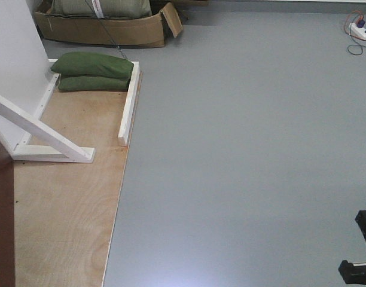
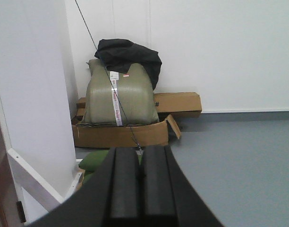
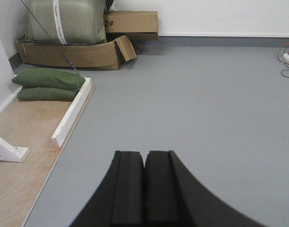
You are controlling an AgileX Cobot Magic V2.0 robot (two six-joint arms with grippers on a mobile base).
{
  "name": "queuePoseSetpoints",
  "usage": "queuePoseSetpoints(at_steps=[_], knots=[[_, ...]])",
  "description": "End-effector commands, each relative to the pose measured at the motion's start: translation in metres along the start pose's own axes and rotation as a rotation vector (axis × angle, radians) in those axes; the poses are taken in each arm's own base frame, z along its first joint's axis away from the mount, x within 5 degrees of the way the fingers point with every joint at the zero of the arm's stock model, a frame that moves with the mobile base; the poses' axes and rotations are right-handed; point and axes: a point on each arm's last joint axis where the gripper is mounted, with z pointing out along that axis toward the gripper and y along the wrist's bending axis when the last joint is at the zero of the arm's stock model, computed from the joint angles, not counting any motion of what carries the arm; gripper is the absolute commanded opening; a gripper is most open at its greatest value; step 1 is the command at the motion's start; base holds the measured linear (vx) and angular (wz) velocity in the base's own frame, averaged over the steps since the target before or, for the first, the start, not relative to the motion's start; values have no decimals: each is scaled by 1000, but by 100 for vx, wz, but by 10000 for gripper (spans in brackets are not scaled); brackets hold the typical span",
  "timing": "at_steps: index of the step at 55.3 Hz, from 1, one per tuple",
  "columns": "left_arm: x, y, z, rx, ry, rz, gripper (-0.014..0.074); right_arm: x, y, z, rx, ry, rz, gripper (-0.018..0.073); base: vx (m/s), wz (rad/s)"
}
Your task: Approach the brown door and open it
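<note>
At the far left edge of the front view, the brown door (image 1: 0, 227) is showing only as a narrow dark reddish strip running down to the bottom corner. The left wrist view is catching the same sliver low on its left side; no handle is showing in either. Just right of it, the white panel (image 1: 15, 54) is standing upright, with a white brace (image 1: 42, 130) slanting down from it onto a plywood base (image 1: 69, 209). At the back of that base, two green sandbags (image 1: 93, 73) are lying stacked against a white rail. Behind them, a torn cardboard box (image 1: 102, 31) is holding an olive sack (image 2: 118, 94), and a dark cloth (image 2: 130, 54) is draping over the sack's top. A thin dark cord is running down across the sack toward the sandbags.

The grey floor (image 1: 243, 155) is filling the middle and right of the scene. Near the far right wall, a white power strip (image 1: 362, 30) is lying with a looped cable beside it. A black part is poking in at the front view's lower right corner, probably a piece of the right arm, though too little is showing to be sure.

The left gripper (image 2: 139, 156) is pointing at the box and sack, its jaws pressed together and gripping nothing. The right gripper (image 3: 144, 158) is facing out over bare floor, its jaws likewise closed and empty.
</note>
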Motion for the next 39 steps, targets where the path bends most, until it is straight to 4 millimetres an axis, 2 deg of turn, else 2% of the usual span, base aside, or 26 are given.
queuePoseSetpoints(at_steps=[1, 31, 39], knots=[[-14, 0, -2, -2, -114, -4, 136, -6, 0, 0, 3, -79, -10, 0, 0, 0], [-15, 0, -2, -3, -123, -2, 136, -6, 0, 0, 3, -79, -10, 0, 0, 0], [-33, 0, -4, -4, -215, -28, 136, -6, 0, 0, 3, -79, -10, 0, 0, 0]])
